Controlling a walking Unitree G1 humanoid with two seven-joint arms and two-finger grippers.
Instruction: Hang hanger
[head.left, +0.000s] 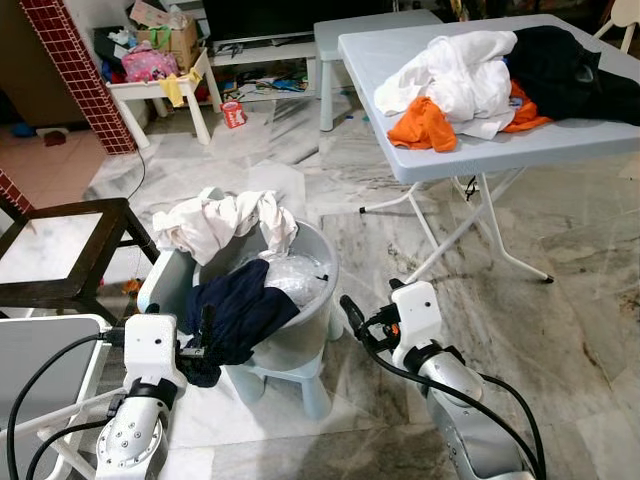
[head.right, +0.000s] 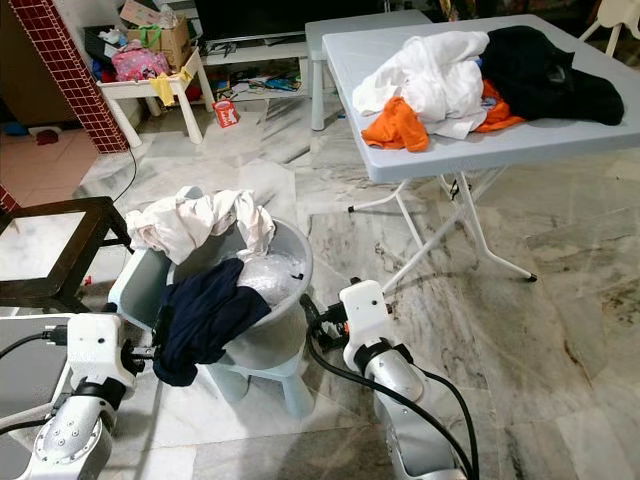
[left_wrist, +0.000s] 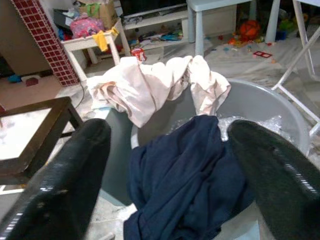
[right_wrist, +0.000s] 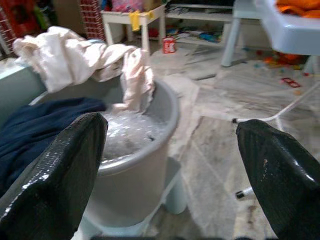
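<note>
A grey round tub (head.left: 326, 262) stands on a pale plastic stool (head.left: 311, 392) right in front of me. A navy garment (head.left: 236, 312) hangs over its near rim, a white garment (head.left: 226, 222) is draped over its far-left rim, and crumpled clear plastic (head.left: 296, 276) lies inside. My left gripper (left_wrist: 169, 131) is open, its fingers on either side of the navy garment without touching it. Just right of the tub, my right gripper (right_wrist: 171, 127) is also open and empty, level with the tub's wall.
A grey folding table (head.left: 520, 152) at the back right holds white (head.left: 452, 75), orange (head.left: 420, 122) and black (head.left: 566, 62) clothes. A dark wooden side table (head.left: 62, 290) stands at the left. A cluttered white table (head.left: 165, 92) and a brick pillar (head.left: 75, 65) are behind.
</note>
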